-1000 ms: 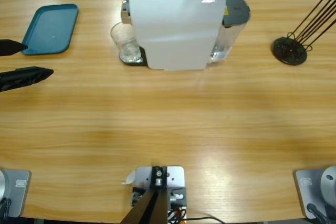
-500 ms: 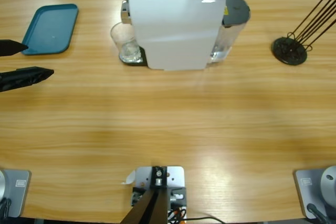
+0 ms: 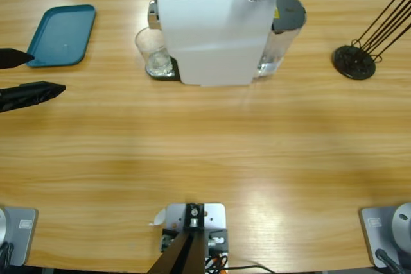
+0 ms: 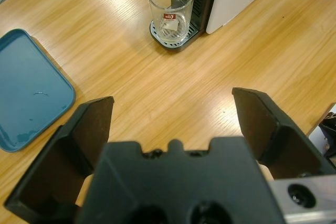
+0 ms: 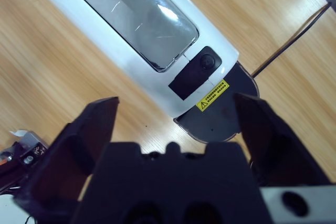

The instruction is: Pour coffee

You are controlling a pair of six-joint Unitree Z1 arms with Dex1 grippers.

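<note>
White coffee machine (image 3: 212,33) at table's (image 3: 212,152) far middle; clear glass tumbler (image 3: 154,52) upright on its drip tray (image 4: 176,38), just beside the machine's front; no dark coffee layer discernible in the glass, only a red-marked label seen through the wall; left gripper (image 3: 29,75) at the left edge, jaws spread wide, holding nothing, well apart from the glass; teal tray (image 3: 61,35) near it; right gripper (image 5: 173,124) above the machine's top near the black button (image 5: 208,61), jaws apart, gripping nothing; black wire rack (image 3: 356,59) at far right.
</note>
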